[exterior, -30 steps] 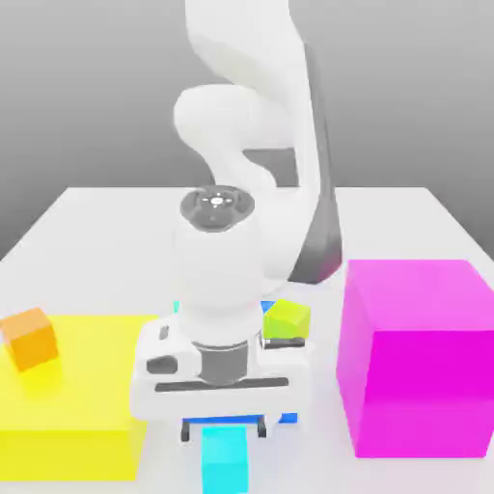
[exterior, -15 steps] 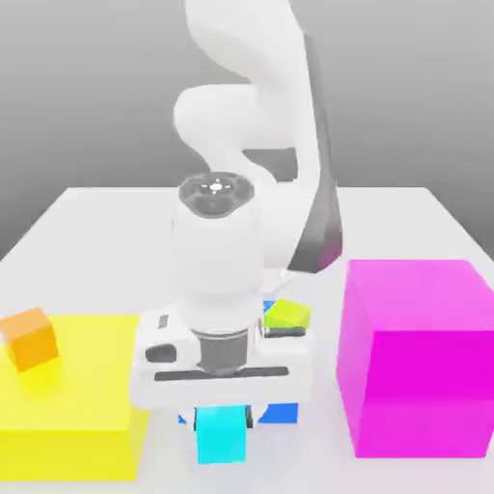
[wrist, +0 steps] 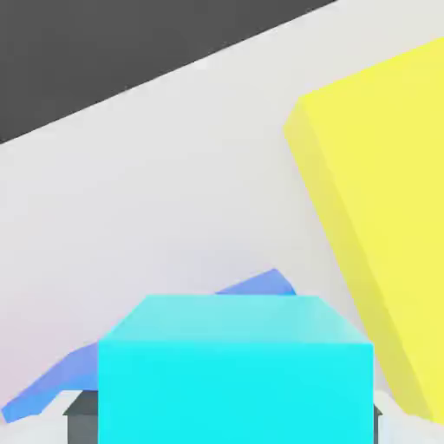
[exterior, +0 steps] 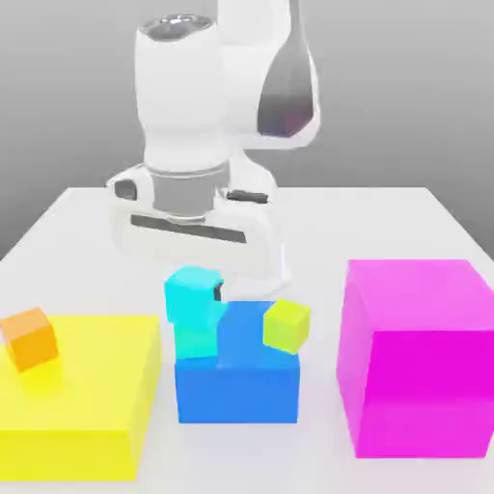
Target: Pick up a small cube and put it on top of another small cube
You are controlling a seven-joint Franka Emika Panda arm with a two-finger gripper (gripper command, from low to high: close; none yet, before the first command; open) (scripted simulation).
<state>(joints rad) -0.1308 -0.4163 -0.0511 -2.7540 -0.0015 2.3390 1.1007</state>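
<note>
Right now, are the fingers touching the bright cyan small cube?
Touching. In the hand view the cyan small cube sits clamped between the dark fingers with no gap; in the exterior view the gripper carries it above the blue block.

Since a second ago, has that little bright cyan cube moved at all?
Yes. The cyan cube, held in the gripper, has risen from the table in front of the blue block to above the block's top.

A pale surface (exterior: 87, 217) carries three big blocks. Seen from the exterior view, the blue block (exterior: 237, 391) sits at 6 o'clock, the yellow block (exterior: 82, 405) at 8, the magenta block (exterior: 417, 357) at 4.
</note>
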